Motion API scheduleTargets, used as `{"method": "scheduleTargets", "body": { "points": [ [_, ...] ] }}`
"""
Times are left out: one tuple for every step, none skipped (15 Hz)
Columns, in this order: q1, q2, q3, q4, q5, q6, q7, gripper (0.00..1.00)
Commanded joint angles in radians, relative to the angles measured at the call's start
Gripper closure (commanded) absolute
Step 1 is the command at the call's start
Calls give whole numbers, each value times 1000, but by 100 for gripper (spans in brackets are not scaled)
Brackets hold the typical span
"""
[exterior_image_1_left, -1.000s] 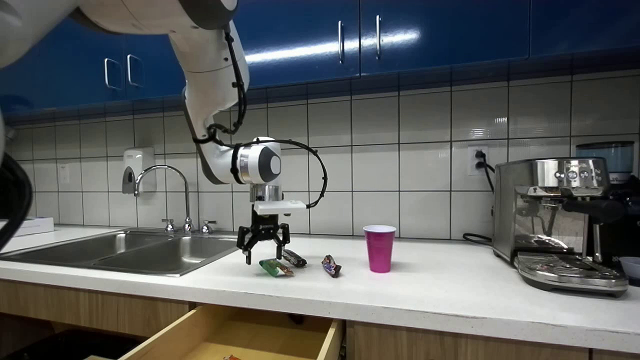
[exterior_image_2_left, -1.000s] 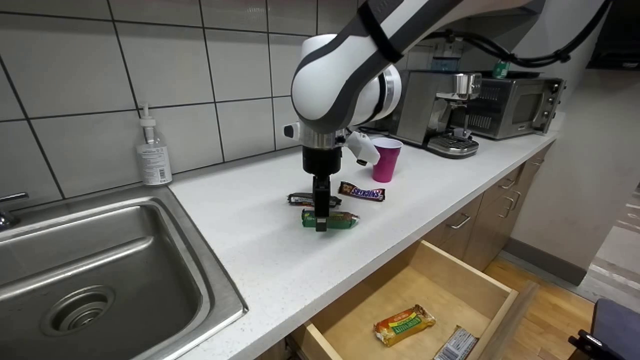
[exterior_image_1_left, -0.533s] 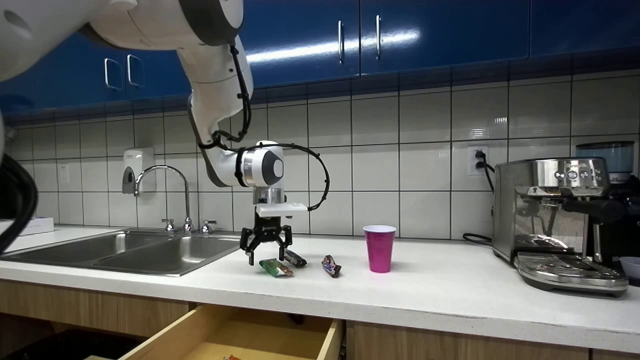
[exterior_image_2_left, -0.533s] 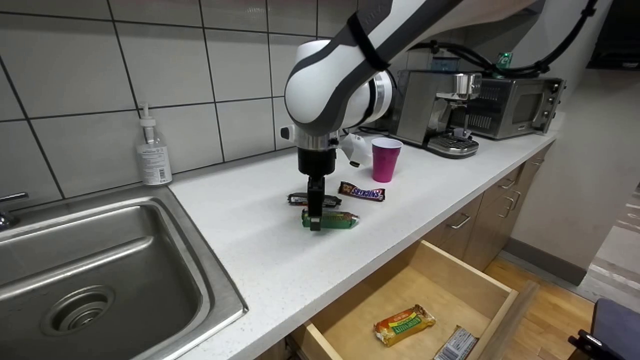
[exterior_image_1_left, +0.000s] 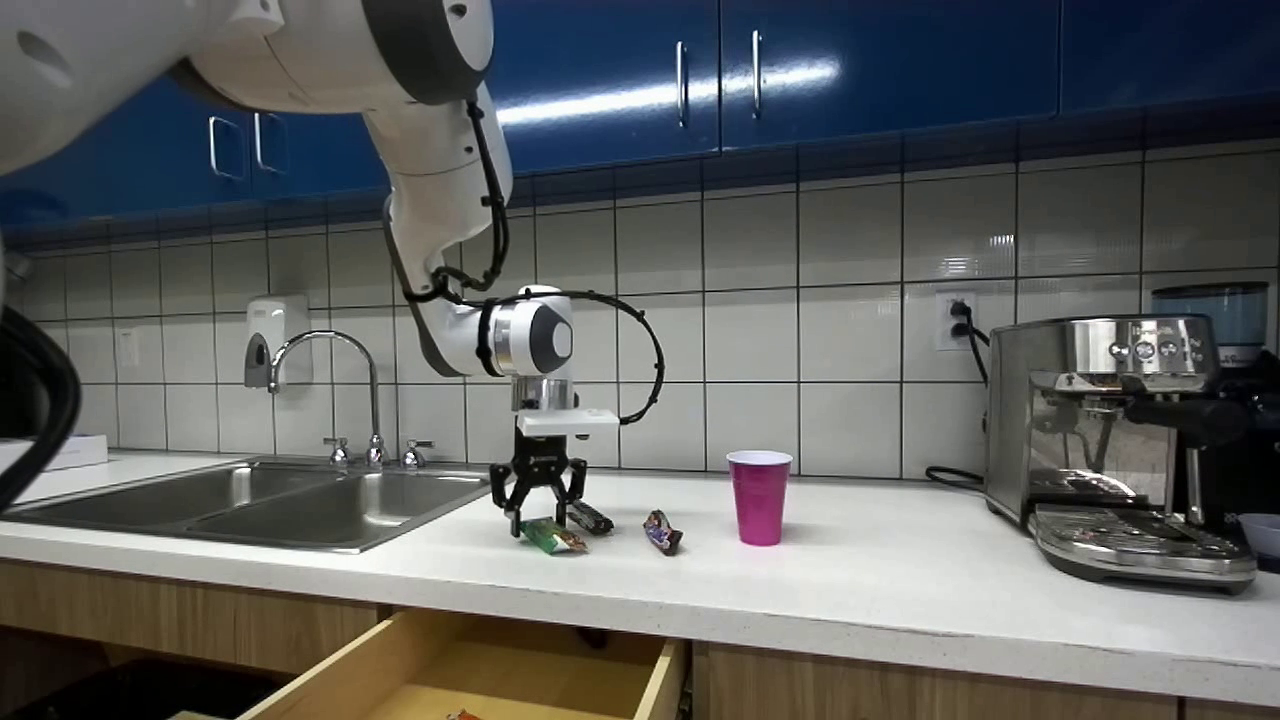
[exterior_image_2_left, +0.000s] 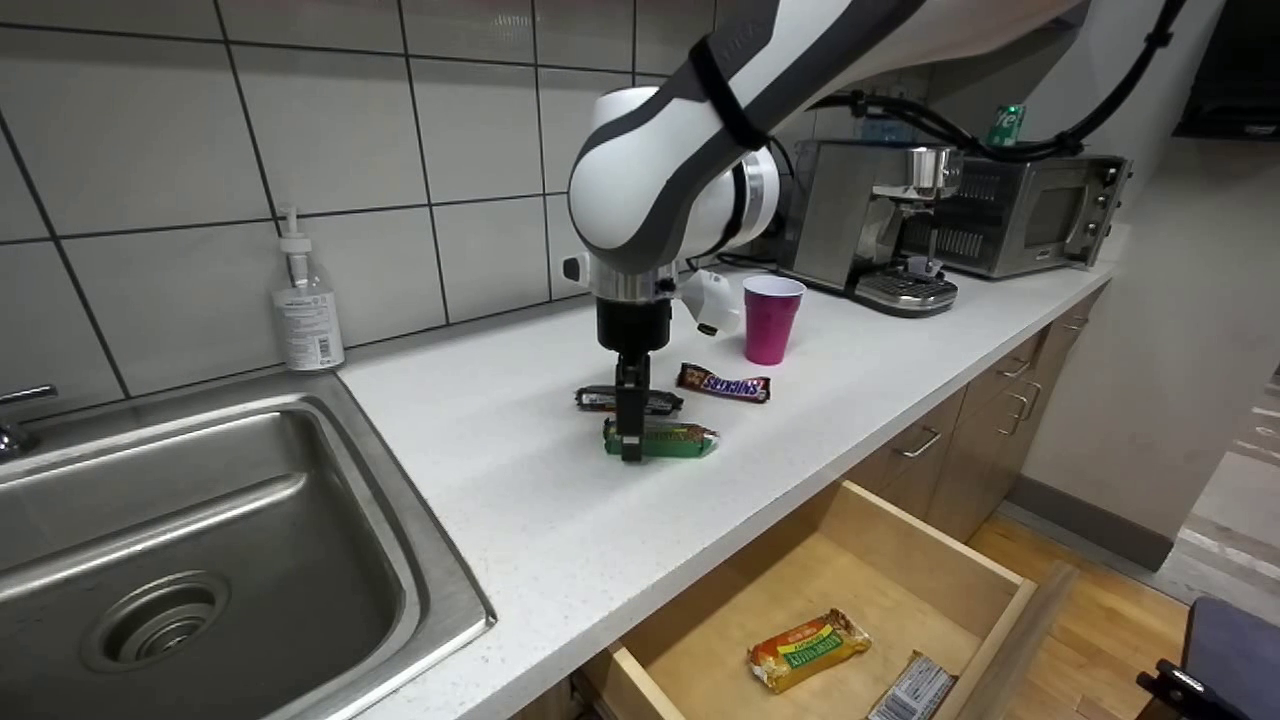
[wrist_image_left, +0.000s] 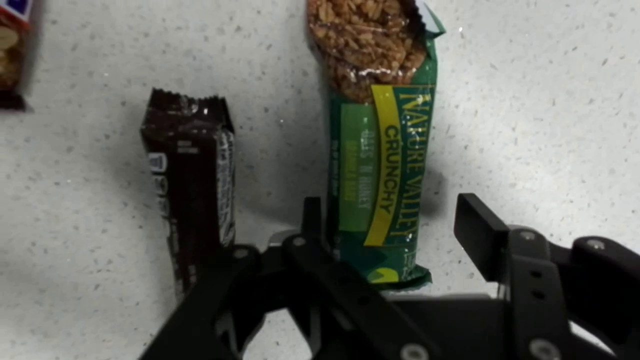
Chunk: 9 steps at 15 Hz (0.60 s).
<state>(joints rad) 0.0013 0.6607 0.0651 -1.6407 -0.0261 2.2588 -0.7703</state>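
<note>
lengthwise up the wrist view, the green bar (wrist_image_left: 382, 170) runs between empty, parted fingers (wrist_image_left: 477, 235).

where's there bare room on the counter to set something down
Bare counter shows between the pink cup and the espresso machine, and between the sink and the green bar. It's crowded at the gripper: its open jaws straddle the green bar, with the dark-wrapped bar alongside and the Snickers nearby.

The green wrapper (wrist_image_left: 381, 165) reads "NATURE VALLEY", "CRUNCHY" and "OATS 'N HONEY"; a candy bar (exterior_image_2_left: 724, 384), "SNICKERS"
</note>
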Motion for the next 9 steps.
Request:
{"method": "scheduleTargets", "body": {
  "points": [
    [-18, 12, 14, 40, -21, -45, 25, 60],
    [-19, 11, 14, 38, -22, -45, 25, 67],
    [-21, 9, 14, 37, -22, -46, 23, 73],
    [-23, 5, 14, 33, -21, -46, 22, 82],
    [-25, 1, 15, 30, -20, -46, 20, 84],
    [-27, -5, 17, 24, -18, -45, 17, 84],
    [-29, -14, 18, 16, -18, -42, 13, 84],
    [-31, -21, 20, 11, -16, -43, 11, 84],
    [-34, -34, 23, -1, -12, -43, 7, 84]
  ]
}}
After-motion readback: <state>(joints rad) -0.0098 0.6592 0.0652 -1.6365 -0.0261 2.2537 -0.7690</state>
